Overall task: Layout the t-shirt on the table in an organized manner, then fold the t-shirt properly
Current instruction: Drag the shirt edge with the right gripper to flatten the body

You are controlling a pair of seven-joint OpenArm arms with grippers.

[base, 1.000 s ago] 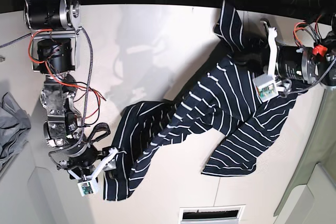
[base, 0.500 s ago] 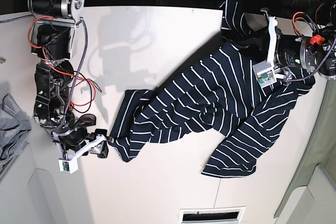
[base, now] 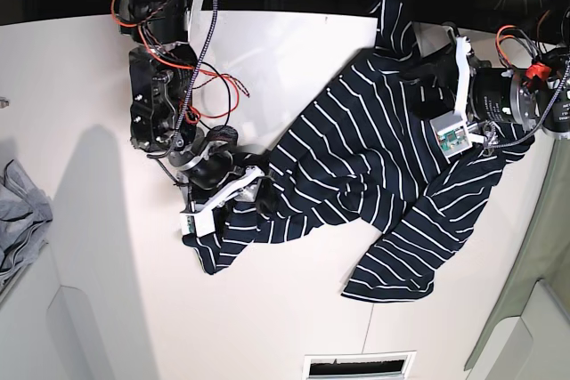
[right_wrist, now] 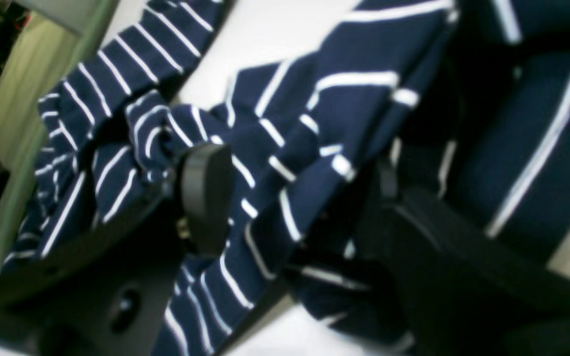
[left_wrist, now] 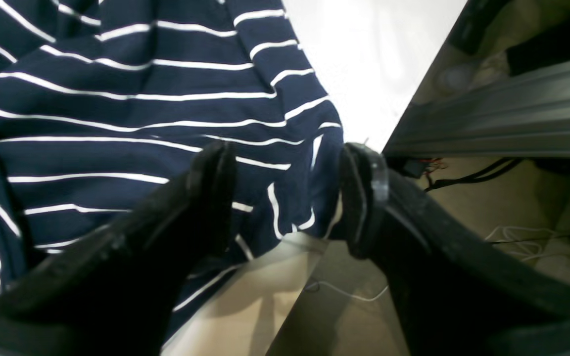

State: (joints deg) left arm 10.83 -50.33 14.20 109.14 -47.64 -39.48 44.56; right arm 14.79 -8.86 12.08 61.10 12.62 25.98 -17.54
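On the table [base: 89, 246] the t-shirt [base: 374, 175] lies crumpled and slanting from the far right edge toward the centre, part of it hanging over that edge; you can judge the layout as unfinished and no fold begun. The left gripper [left_wrist: 285, 198] stands with jaws wide, striped cloth between them but unclamped, right at the table edge. The right gripper [right_wrist: 290, 198] is spread too, with fabric bunched between the fingers; whether it grips you cannot tell. Open white surface lies toward the near-left side, giving you room to spread the shirt. A grey cloth [base: 18, 220] sits at the left margin, well apart
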